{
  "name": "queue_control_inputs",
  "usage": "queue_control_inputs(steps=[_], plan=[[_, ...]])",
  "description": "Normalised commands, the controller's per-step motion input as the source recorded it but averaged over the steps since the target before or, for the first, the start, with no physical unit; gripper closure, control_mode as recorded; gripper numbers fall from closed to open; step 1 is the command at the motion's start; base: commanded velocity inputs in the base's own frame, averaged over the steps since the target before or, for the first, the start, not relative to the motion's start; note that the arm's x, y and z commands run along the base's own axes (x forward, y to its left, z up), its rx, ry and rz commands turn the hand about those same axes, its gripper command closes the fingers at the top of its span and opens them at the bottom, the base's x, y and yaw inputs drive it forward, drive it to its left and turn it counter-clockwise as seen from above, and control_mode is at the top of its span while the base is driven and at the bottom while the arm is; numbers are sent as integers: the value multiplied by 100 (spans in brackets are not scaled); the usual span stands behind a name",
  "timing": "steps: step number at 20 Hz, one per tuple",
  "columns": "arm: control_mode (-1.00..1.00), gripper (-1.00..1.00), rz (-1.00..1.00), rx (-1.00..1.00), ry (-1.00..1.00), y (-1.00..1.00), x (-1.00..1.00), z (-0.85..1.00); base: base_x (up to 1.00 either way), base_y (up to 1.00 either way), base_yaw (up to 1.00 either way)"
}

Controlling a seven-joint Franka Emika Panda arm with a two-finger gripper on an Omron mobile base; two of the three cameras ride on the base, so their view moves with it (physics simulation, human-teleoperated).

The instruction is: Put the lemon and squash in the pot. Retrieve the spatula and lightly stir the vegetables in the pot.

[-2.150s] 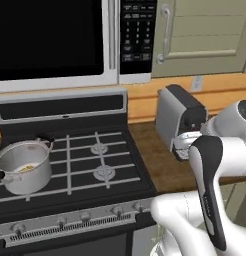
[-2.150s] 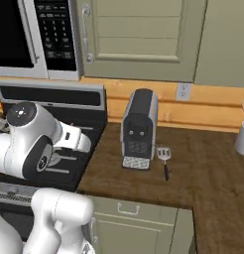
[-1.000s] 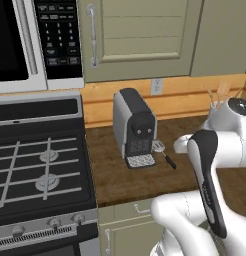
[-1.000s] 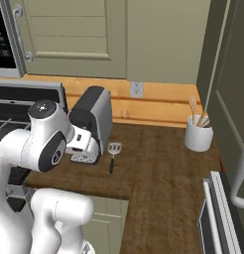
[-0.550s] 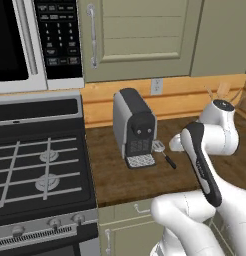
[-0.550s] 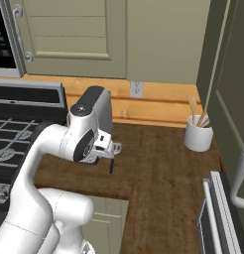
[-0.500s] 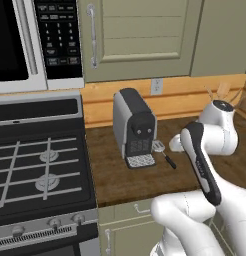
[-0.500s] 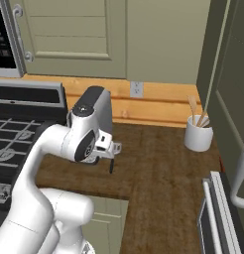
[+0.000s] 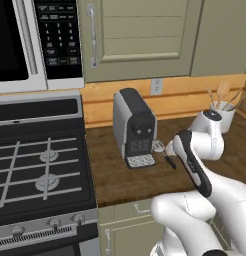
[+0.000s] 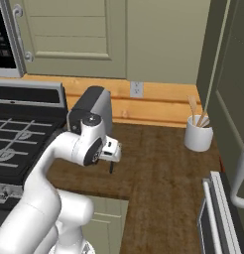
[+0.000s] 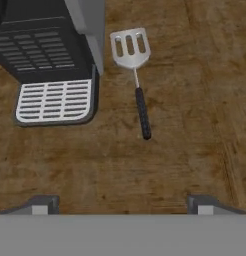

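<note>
The spatula (image 11: pixel 136 85) lies flat on the wooden counter (image 11: pixel 195 125), just right of the coffee machine. Its slotted grey head points away from me and its dark handle points toward me. It also shows on the counter as the spatula (image 9: pixel 163 153), and its handle end (image 10: pixel 111 168) sticks out under my hand. My gripper (image 11: pixel 122 204) hovers above the counter, open, a little short of the handle end, with nothing between its fingertips. The pot and the vegetables are out of view.
A black coffee machine (image 9: pixel 135 125) with a metal drip tray (image 11: pixel 54 101) stands close to the left of the spatula. The gas stove (image 9: pixel 40 165) is farther left. A white crock of wooden utensils (image 10: pixel 198 134) stands at the back right near the wall.
The base has driven right, from the stove with the pot to the counter by the coffee machine. The arm then swung forward and down over the spatula, gripper still open.
</note>
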Motion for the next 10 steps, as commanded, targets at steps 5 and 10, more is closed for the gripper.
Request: queue_control_inputs(steps=[5, 10], plan=[[-100, -100, 0, 0, 0, -18, 59, -62, 0, 0, 0], [-100, -100, 1, 1, 0, 0, 15, -29, 0, 0, 0]])
